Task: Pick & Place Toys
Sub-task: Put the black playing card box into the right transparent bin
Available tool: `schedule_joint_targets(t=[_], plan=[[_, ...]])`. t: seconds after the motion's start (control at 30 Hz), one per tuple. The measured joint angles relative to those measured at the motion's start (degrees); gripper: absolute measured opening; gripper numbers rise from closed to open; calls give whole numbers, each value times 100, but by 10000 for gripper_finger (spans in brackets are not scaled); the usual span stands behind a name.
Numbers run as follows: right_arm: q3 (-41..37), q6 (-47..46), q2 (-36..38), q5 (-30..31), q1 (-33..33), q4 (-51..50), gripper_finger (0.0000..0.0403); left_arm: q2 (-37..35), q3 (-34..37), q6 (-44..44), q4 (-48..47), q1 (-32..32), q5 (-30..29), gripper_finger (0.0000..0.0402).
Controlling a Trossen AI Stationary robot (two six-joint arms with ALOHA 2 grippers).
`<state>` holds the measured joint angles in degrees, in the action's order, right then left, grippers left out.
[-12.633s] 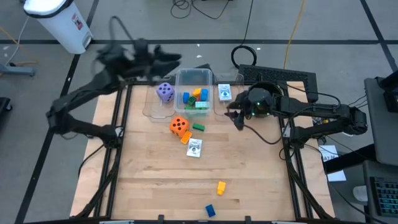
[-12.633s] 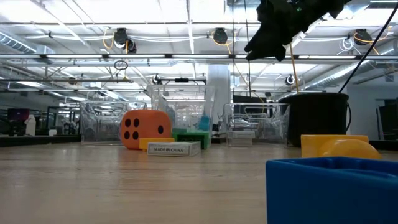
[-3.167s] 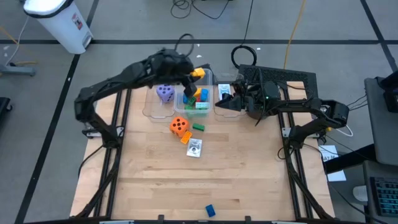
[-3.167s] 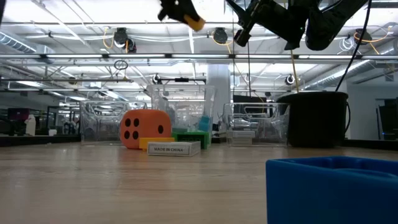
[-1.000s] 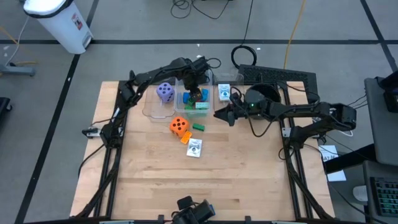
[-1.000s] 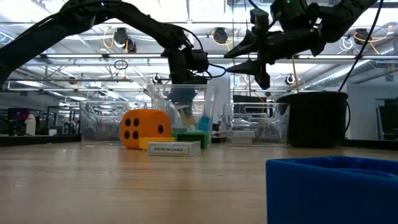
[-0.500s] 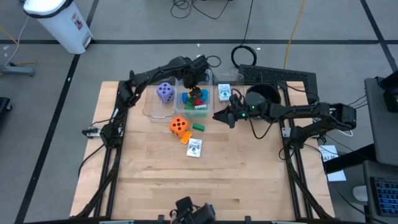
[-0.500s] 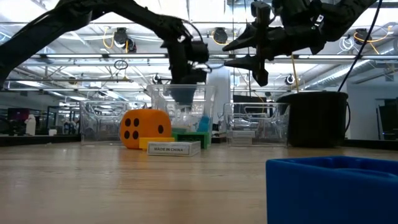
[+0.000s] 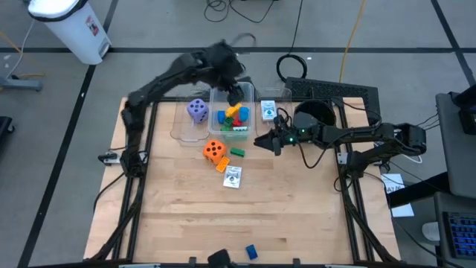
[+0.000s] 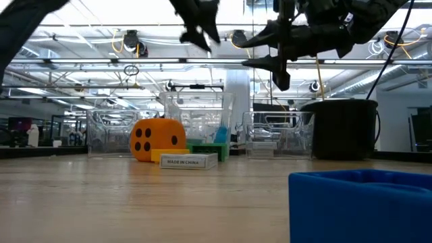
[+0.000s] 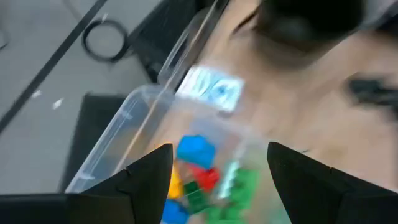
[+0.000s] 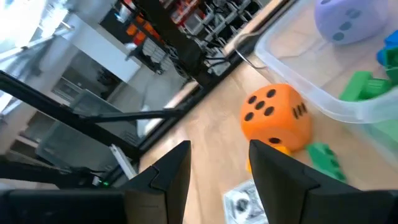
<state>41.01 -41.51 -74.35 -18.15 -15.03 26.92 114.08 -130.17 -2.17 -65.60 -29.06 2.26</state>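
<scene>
The left gripper (image 9: 233,94), fingers apart and empty, is seen above the clear tub (image 9: 232,91); the orange die (image 9: 214,151) on the tabletop (image 9: 297,216) should be approached squarely by the half-open, empty right gripper (image 9: 262,141).

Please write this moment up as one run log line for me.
left claw: open, empty, above tub of blocks | right claw: open, empty, raised near orange die | blue block: on table

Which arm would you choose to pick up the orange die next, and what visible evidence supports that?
The right. The right gripper hangs open above the table, to the right of the orange die, which its wrist view faces directly. The left gripper is raised over the clear tub.
</scene>
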Motion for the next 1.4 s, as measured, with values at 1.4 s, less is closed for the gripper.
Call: schedule_joint_targets(t=[1.4], plan=[[1168,-402,-353,4208,3640,1288,155,-5978,8043,3705,6378,5418,-1732,269]])
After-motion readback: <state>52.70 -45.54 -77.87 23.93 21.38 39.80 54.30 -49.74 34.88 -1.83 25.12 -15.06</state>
